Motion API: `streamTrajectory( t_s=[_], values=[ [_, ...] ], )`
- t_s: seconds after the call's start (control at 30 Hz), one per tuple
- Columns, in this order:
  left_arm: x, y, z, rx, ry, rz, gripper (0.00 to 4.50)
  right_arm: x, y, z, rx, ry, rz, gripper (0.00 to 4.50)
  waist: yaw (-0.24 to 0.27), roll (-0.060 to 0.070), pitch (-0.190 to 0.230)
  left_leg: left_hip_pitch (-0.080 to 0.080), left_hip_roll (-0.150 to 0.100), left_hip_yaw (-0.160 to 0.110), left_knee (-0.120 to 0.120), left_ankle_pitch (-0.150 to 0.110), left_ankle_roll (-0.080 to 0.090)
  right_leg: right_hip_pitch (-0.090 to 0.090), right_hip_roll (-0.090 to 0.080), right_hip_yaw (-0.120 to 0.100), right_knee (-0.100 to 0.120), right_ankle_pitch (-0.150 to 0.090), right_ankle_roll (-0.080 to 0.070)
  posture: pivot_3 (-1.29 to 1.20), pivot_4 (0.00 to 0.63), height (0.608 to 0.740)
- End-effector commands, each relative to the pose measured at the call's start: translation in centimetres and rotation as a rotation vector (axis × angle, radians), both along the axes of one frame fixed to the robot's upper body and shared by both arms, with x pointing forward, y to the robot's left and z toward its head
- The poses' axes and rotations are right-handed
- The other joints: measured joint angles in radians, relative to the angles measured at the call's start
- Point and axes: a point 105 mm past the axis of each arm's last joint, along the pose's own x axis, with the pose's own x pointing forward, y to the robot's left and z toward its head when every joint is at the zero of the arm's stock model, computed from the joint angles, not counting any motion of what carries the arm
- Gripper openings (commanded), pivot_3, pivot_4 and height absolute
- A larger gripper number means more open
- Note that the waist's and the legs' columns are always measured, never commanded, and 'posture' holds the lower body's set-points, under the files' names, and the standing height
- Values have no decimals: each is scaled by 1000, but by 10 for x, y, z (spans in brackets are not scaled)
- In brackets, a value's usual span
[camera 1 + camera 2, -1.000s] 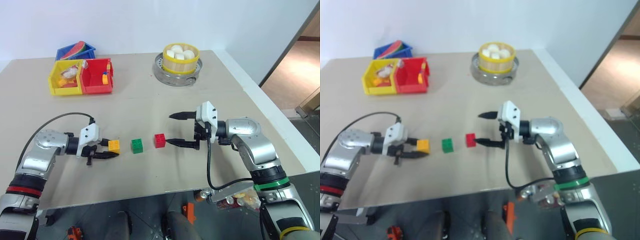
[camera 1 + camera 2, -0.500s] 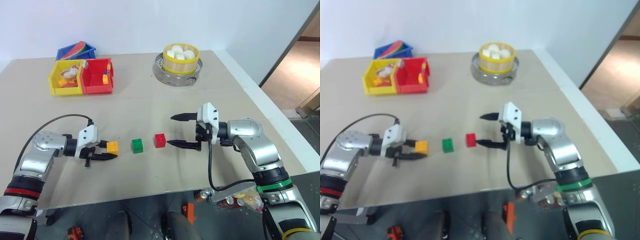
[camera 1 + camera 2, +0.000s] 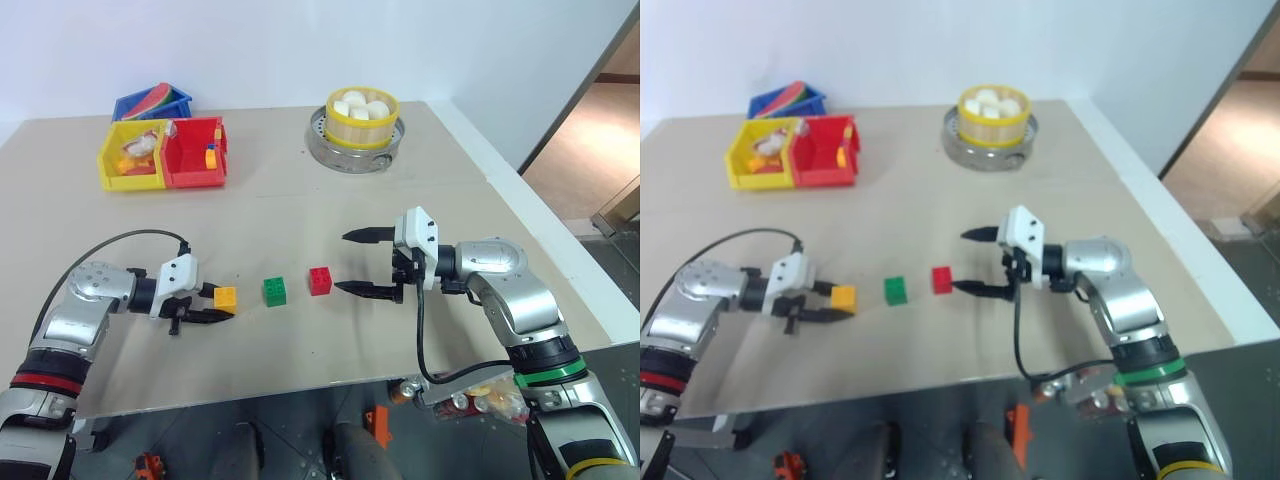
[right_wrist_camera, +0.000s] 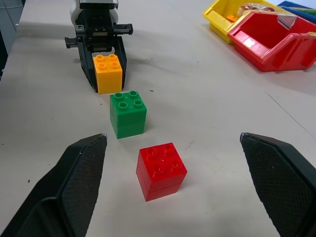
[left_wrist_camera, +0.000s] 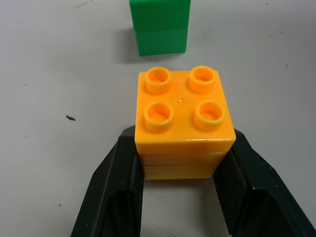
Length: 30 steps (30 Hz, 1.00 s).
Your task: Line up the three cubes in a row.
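Observation:
Three studded cubes lie in a near-straight row on the tan table (image 3: 300, 210). The yellow-orange cube (image 3: 226, 296) is at the left end, and my left gripper (image 3: 222, 301) is shut on its two sides, down at the table top. The green cube (image 3: 274, 291) stands free a short gap to its right, also seen as the green cube (image 5: 159, 24) in the left wrist view. The red cube (image 3: 320, 280) is at the right end. My right gripper (image 3: 341, 262) hangs open just right of the red cube (image 4: 161, 169), its fingers wide apart and touching nothing.
At the back left stand a yellow bin (image 3: 130, 158), a red bin (image 3: 195, 155) and a blue bin (image 3: 150, 102) with small items. A bamboo steamer of white buns (image 3: 362, 115) sits on a metal tray at the back. The table's front edge runs close below both grippers.

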Motion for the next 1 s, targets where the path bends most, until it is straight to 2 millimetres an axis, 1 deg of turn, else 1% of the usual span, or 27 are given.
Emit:
streamTrajectory(
  t_s=[0.03,0.07,0.1,0.13,0.27,0.3,0.43,0.53,0.6,0.67,0.73,0.77,0.87,0.93,1.0],
  values=[
    [5,3,-2,26,-3,20,1623,-2,-2,13,12,-51,2,4500,0,0,0,0,0,0,0,0,0,0,0,0,0,0,0,0,150,740],
    [6,3,-2,27,-3,23,2418,-2,-2,13,13,-51,1,4500,0,0,0,0,0,0,1,0,0,0,0,0,0,0,0,0,150,740],
    [7,3,-1,27,-7,22,2641,-2,-1,13,15,-50,1,4500,0,0,0,0,0,0,1,0,0,0,0,0,0,1,0,0,150,740],
    [8,2,1,22,-18,19,3053,-2,-1,14,17,-50,2,4500,0,0,0,0,0,0,1,0,1,0,0,0,0,1,0,0,150,740],
    [8,1,16,-4,-50,8,4354,-2,0,15,23,-51,4,4500,0,0,0,0,0,0,2,0,1,0,0,1,0,1,0,0,150,740],
    [6,2,19,-7,-52,10,4470,-2,0,16,25,-52,5,4500,0,0,0,0,0,1,2,0,1,0,0,1,0,1,0,0,150,740],
    [-6,11,33,-10,-57,23,4470,-4,1,22,39,-58,10,4500,-3,0,0,-1,0,1,0,0,1,-1,0,1,0,0,0,0,150,740],
    [-18,17,53,-36,-29,57,4470,-8,4,38,93,-48,21,4500,-3,0,0,-1,1,0,-1,0,1,-2,2,1,0,0,0,0,150,740],
    [-22,20,70,-95,-5,118,4470,-9,5,48,129,-49,18,4500,-2,0,0,-1,2,0,-1,0,0,-2,2,1,0,0,-1,0,150,740],
    [-16,25,89,-185,-52,232,4470,-2,6,56,167,-59,-18,4500,-2,0,0,0,2,0,-1,0,0,-1,2,1,0,0,-1,0,150,740],
    [-4,42,99,-241,-133,397,4470,12,5,56,191,-80,-80,4500,-2,0,0,0,3,0,0,0,0,-1,2,1,0,1,-1,0,150,740],
    [2,50,100,-261,-185,476,4470,20,4,52,187,-94,-115,4500,-2,0,0,1,3,0,1,0,1,0,2,1,0,1,-1,0,150,740],
    [17,67,98,-325,-273,664,4470,32,2,41,179,-104,-166,4500,-1,0,0,3,2,1,1,0,1,2,2,2,0,1,-1,0,150,740],
    [22,73,92,-359,-283,751,4470,39,-1,34,175,-110,-201,4500,0,0,0,2,2,2,1,0,0,1,2,3,0,2,0,0,150,740],
    [27,78,76,-348,-309,855,4470,47,-6,21,159,-109,-246,4500,0,0,0,0,2,2,1,0,0,0,2,4,0,2,0,0,150,740]
  ],
)
